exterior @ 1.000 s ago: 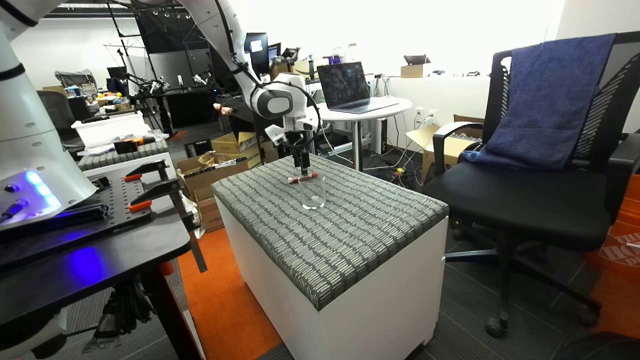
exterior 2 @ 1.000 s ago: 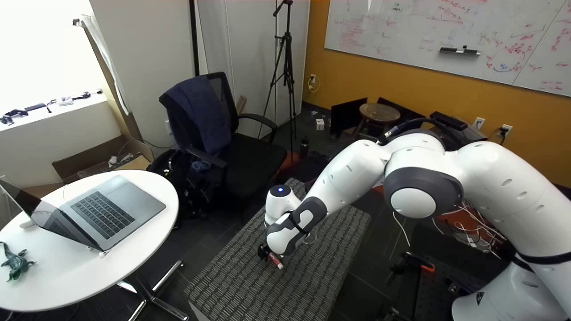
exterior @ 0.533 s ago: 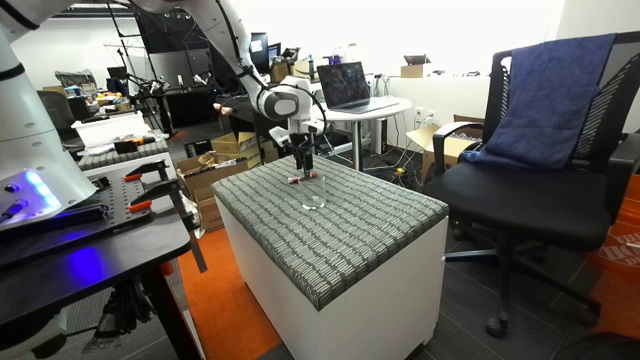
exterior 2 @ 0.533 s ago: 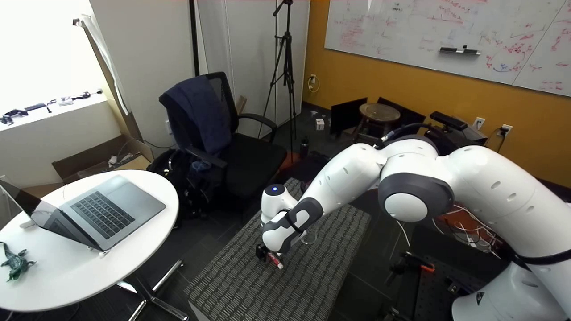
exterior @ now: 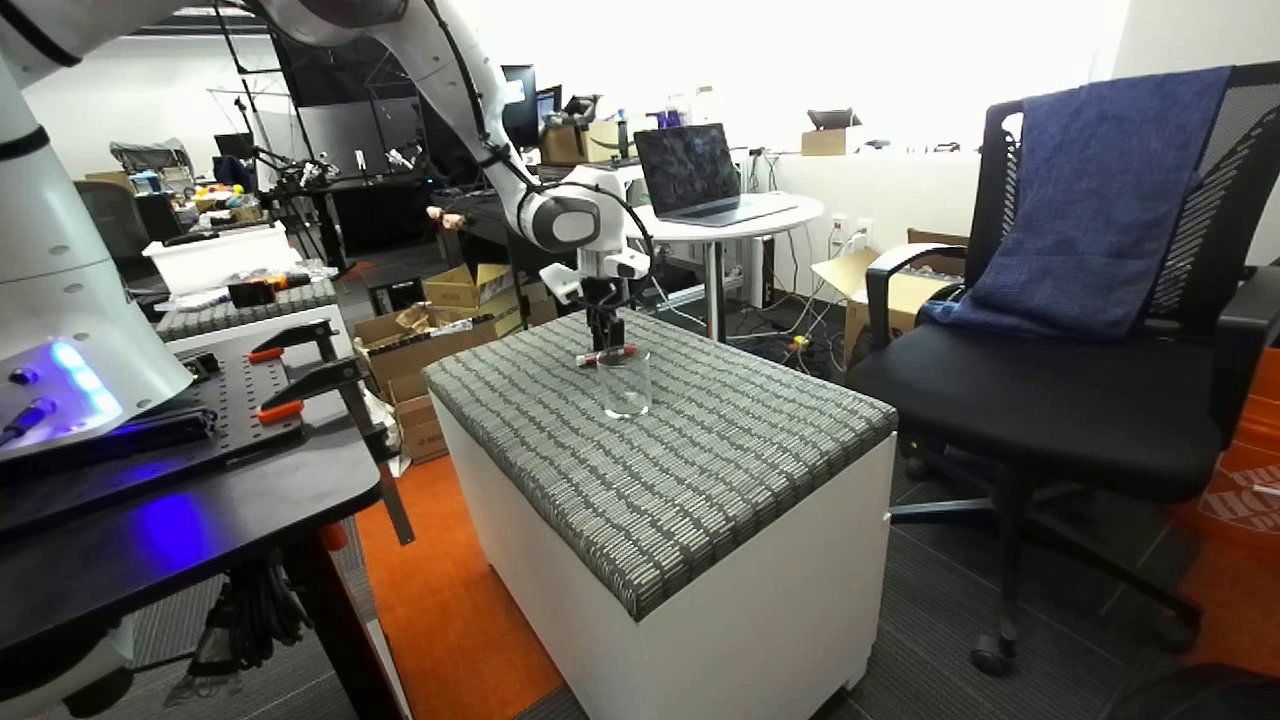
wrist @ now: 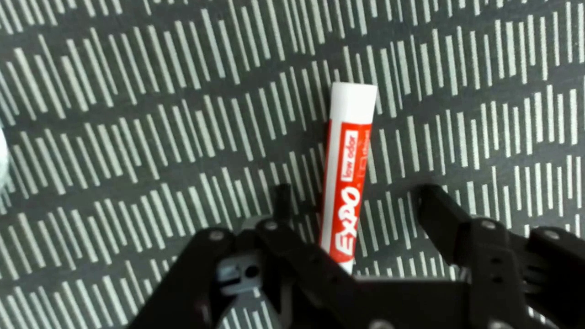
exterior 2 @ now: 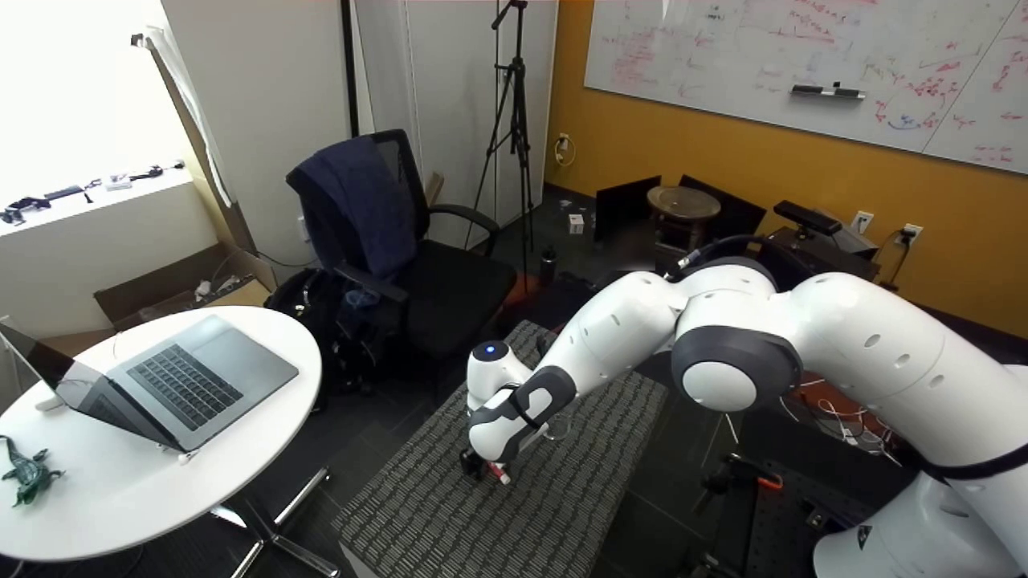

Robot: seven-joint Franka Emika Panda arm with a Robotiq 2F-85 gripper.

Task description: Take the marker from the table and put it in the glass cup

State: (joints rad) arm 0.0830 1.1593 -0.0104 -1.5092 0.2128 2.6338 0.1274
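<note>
Gripper [wrist: 356, 195] spread either side of the marker [wrist: 349, 176]: I judge I'm at the grasp; next, close, then lift.

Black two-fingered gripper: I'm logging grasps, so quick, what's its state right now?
Gripper: open, holding nothing; the wrist view shows a gap on each side of the red-and-white cylindrical marker.

Patterned table [exterior: 720, 450], red marker [wrist: 348, 178], glass cup [exterior: 625, 387]
</note>
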